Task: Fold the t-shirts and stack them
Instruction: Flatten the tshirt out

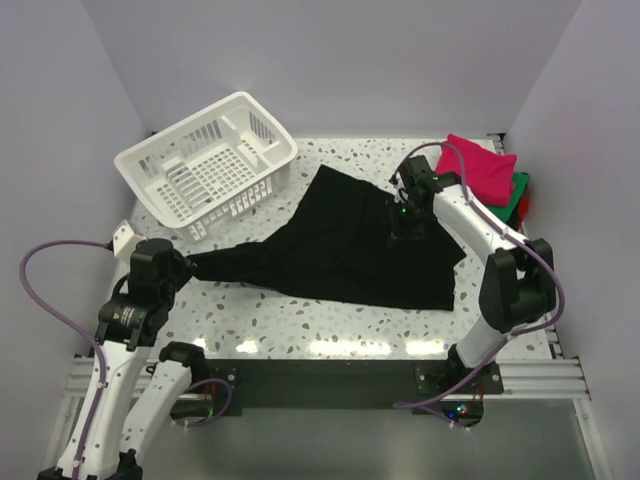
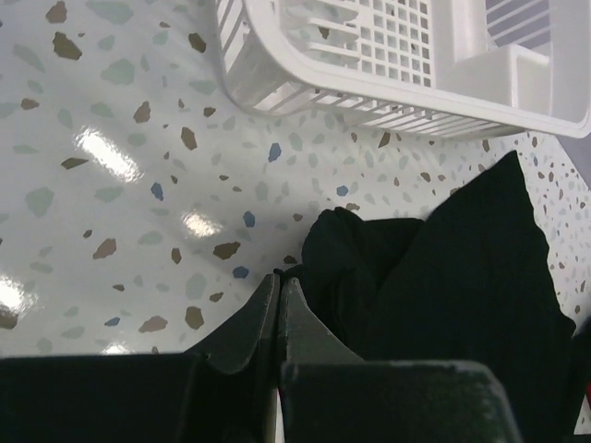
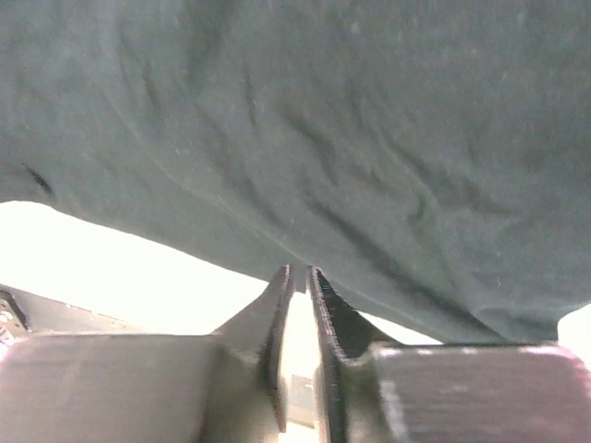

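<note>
A large black t-shirt (image 1: 350, 245) lies spread across the middle of the table, stretched out to a point at the left. My left gripper (image 1: 186, 265) is shut on that left corner; in the left wrist view the jaws (image 2: 280, 279) pinch the black cloth (image 2: 443, 286). My right gripper (image 1: 407, 228) is over the shirt's right part, almost shut and empty, with the cloth (image 3: 305, 166) beyond the jaws (image 3: 299, 273). A folded magenta-pink shirt (image 1: 483, 168) lies on a green one (image 1: 518, 193) with red beside it at the back right.
A white slatted plastic basket (image 1: 205, 160) stands at the back left, close to the shirt's upper edge; it also shows in the left wrist view (image 2: 406, 55). White walls close in the speckled table (image 1: 300, 320) on three sides.
</note>
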Tool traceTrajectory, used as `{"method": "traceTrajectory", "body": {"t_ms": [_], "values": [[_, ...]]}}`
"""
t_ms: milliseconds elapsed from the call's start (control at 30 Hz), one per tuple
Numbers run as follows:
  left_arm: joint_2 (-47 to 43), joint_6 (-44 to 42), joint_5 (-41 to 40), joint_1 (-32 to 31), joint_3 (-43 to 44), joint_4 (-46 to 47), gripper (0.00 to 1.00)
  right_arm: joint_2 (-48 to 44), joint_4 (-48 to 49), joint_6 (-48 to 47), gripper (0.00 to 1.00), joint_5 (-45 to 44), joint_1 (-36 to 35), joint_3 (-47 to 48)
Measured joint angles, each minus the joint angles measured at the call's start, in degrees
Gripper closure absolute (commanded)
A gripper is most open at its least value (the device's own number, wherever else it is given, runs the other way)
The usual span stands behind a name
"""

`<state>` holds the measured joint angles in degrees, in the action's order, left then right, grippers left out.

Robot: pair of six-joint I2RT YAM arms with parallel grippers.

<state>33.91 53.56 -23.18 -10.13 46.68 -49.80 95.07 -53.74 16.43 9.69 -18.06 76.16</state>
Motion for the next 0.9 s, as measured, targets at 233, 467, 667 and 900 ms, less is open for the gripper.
{"method": "traceTrajectory", "body": {"t_ms": [233, 467, 667, 900], "values": [[-4.5, 2.9, 0.7, 0.0, -1.6, -6.1, 1.0, 11.7, 3.5, 0.5, 0.6, 0.7, -0.2, 12.6], [-7.1, 4.4, 1.0, 0.0, -1.6, -10.0, 1.0, 28.0, 8.3, 1.6, 0.46, -1.4, -1.7, 28.2], [-8.4, 5.4, 0.9, 0.0, -1.5, -12.4, 1.0, 37.0, 8.2, 1.4, 0.44, -6.1, -3.5, 35.4], [-8.3, 5.5, 0.5, 0.0, -1.2, -12.7, 1.0, 38.4, 8.2, 0.8, 0.92, -9.5, -4.2, 35.2]]}}
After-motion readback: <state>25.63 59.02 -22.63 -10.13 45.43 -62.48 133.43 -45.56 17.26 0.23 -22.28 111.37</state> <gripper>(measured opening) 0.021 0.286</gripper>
